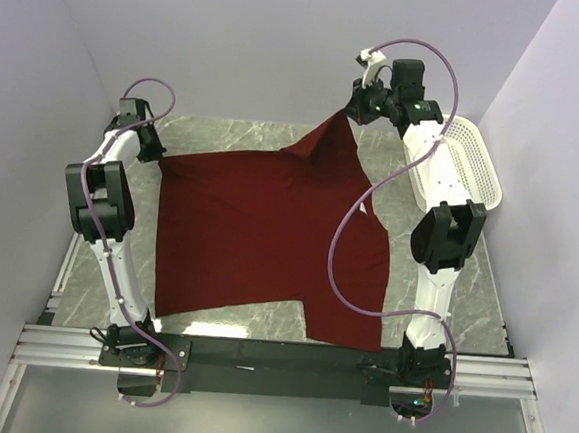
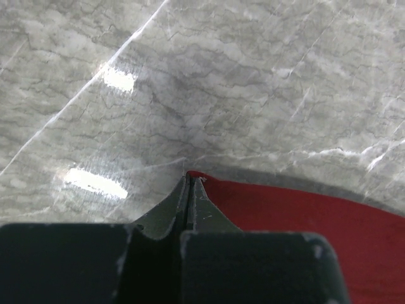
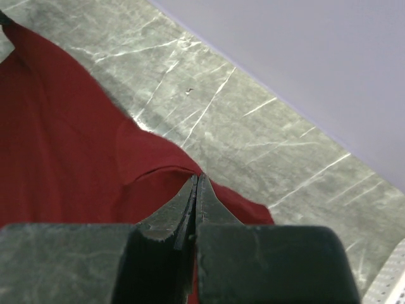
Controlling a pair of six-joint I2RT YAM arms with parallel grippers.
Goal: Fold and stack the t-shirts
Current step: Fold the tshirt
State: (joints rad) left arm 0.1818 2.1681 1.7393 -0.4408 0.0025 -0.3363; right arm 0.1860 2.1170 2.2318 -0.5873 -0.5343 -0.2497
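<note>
The dark red t-shirt [image 1: 258, 234] lies spread over the marble table [image 1: 226, 131], with a small white label [image 1: 366, 211] near its right side. My left gripper [image 1: 159, 156] is shut on the shirt's far left corner, low at the table; in the left wrist view the red cloth [image 2: 304, 215] comes to a point at the closed fingertips [image 2: 190, 176]. My right gripper [image 1: 351, 116] is shut on a far corner, which rises to a peak above the table. The right wrist view shows the cloth [image 3: 63, 145] pinched at the closed tips [image 3: 197, 177].
A white perforated basket [image 1: 471, 161] stands at the table's right edge, beside the right arm [image 1: 439, 228]. Lilac walls close in the table at the back and both sides. The shirt's near sleeve reaches the dark rail [image 1: 259, 355] at the front.
</note>
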